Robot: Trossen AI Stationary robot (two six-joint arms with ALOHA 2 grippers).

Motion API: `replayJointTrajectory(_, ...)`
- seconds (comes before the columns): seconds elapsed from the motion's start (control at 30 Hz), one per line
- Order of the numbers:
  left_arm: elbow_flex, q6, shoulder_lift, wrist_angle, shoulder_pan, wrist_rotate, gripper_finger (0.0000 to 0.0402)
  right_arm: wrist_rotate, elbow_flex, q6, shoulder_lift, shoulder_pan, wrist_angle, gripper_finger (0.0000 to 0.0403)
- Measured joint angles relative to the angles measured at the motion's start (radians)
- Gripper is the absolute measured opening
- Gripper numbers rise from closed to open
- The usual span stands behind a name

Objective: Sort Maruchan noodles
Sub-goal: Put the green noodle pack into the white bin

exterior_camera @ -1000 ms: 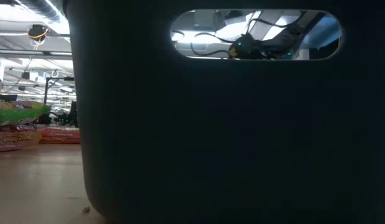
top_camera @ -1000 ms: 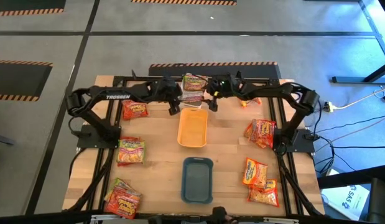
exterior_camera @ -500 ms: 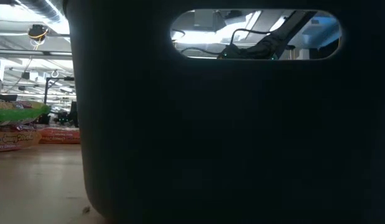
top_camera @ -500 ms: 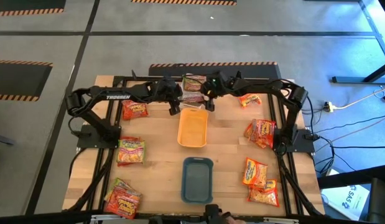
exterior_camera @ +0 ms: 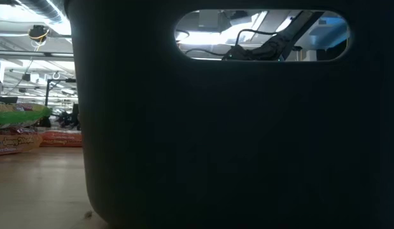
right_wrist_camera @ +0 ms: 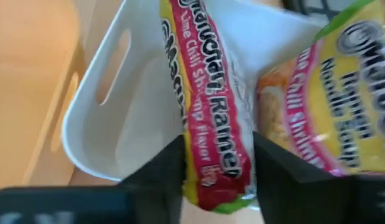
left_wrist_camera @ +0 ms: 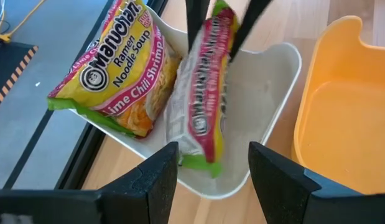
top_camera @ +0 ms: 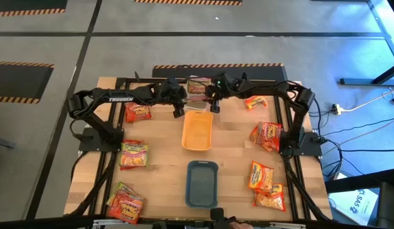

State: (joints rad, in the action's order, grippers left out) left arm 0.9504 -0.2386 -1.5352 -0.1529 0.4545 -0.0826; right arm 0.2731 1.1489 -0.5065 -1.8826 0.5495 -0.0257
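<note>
Your right tool (top_camera: 208, 102) sits at the bench's (top_camera: 158, 172) twelve o'clock edge, over the white tray (left_wrist_camera: 276, 93). Its two fingers (left_wrist_camera: 195, 18) are closed onto the top edge of a lime chili shrimp packet (left_wrist_camera: 201, 99), which stands on edge inside the tray. A second lime chili shrimp packet (left_wrist_camera: 114, 68) leans over the tray's far rim, just beside the first.

Your left tool (top_camera: 178, 105) hovers just beside the same tray, jaws parted, gripping nothing.

The orange tray (top_camera: 197, 130) lies at bench centre, touching the white tray's near side; the teal tray (top_camera: 202, 183) is at six o'clock.

Loose packets: three red ones and a green one around eight o'clock (top_camera: 133, 154); orange ones around four o'clock (top_camera: 261, 176).
</note>
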Motion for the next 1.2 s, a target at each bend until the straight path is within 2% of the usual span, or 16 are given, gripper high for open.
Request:
replayJointTrajectory(0.17,0.000,0.000,0.000,0.012,0.000,0.000,0.0188,0.004,0.000,0.021,0.002,0.001,0.006,0.0047)
replayJointTrajectory(0.33,0.000,0.000,0.000,0.013,0.000,0.000,0.0188,0.000,-0.003,0.100,0.035,0.006,-0.019,0.0019)
replayJointTrajectory(0.47,0.000,0.000,0.000,0.012,0.000,-0.004,0.0188,-0.015,-0.004,0.193,0.076,0.016,-0.034,0.0016)
replayJointTrajectory(0.57,0.000,0.000,0.005,0.010,0.000,-0.007,0.0188,-0.017,-0.004,0.323,0.085,0.042,-0.032,0.0015)
replayJointTrajectory(0.77,0.000,0.024,0.005,0.007,0.000,-0.008,0.0188,0.080,-0.004,0.522,0.082,0.118,-0.058,0.0018)
replayJointTrajectory(1.0,0.000,0.026,0.005,0.006,0.000,-0.002,0.0188,0.157,-0.003,0.588,0.079,0.167,-0.084,0.0033)
replayJointTrajectory(1.1,0.000,0.026,0.005,0.006,-0.001,-0.001,0.0188,0.116,-0.002,0.588,0.064,0.168,-0.084,0.0034)
replayJointTrajectory(1.2,0.000,0.026,0.005,0.006,-0.007,-0.001,0.0188,0.032,-0.002,0.560,0.062,0.155,-0.072,0.0034)
